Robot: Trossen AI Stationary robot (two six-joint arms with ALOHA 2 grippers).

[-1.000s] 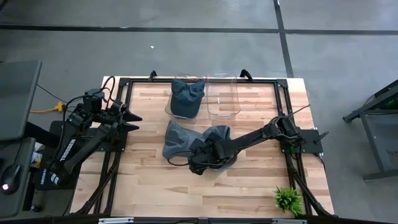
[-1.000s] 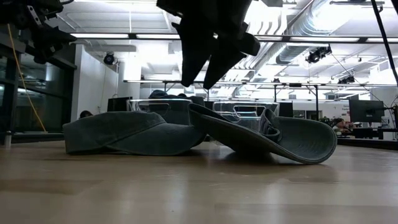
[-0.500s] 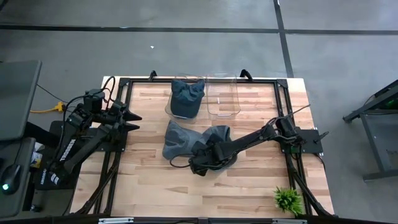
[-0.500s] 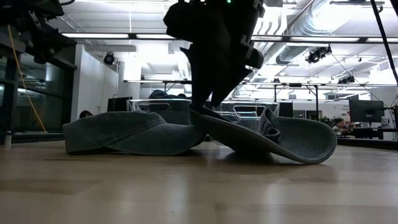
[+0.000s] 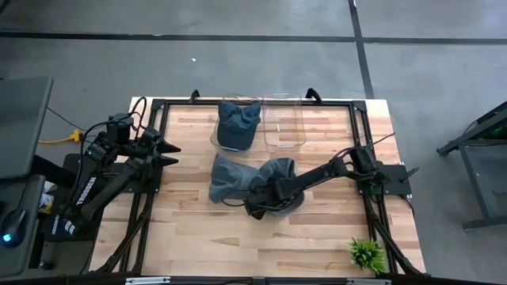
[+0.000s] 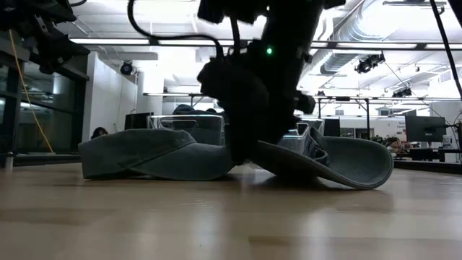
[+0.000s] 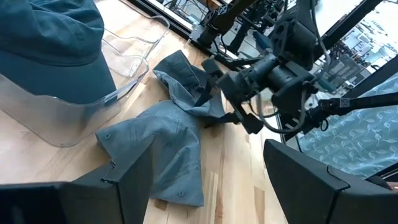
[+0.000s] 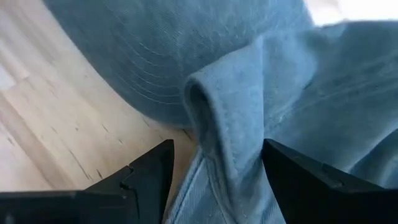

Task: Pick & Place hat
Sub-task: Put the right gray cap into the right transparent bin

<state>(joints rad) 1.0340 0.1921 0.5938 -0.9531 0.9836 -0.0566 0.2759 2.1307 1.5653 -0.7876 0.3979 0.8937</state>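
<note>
Two blue-grey hats lie on the table's middle, overlapping: the left hat [image 5: 224, 178] [image 6: 151, 155] and the right hat [image 5: 281, 170] [image 6: 339, 162], both crumpled. My right gripper [image 5: 261, 204] [image 6: 249, 155] [image 8: 214, 186] is down where they meet, open, with a raised fold of hat cloth [image 8: 208, 118] between its fingers. A third hat [image 5: 238, 125] sits in a clear bin. My left gripper [image 5: 162, 150] [image 7: 205, 186] waits open by the table's left edge. My right gripper comes at the hats from above, pointing down, with its open fingers [image 8: 149, 180] standing on either side of the raised fold [image 8: 214, 143]. Its fingertips show in the wrist view, but I cannot tell whether they touch the cloth. The hat lies on the table.
Two clear bins stand at the far edge: the left bin [image 5: 215, 136] holds the third hat, the right bin [image 5: 285, 125] shows nothing inside. A small green plant [image 5: 367, 253] stands at the near right corner. Bare wood lies toward the near edge.
My right gripper has come down from well above the hats to where the two meet, its fingers staying apart. Both hats have shifted slightly on the table.
</note>
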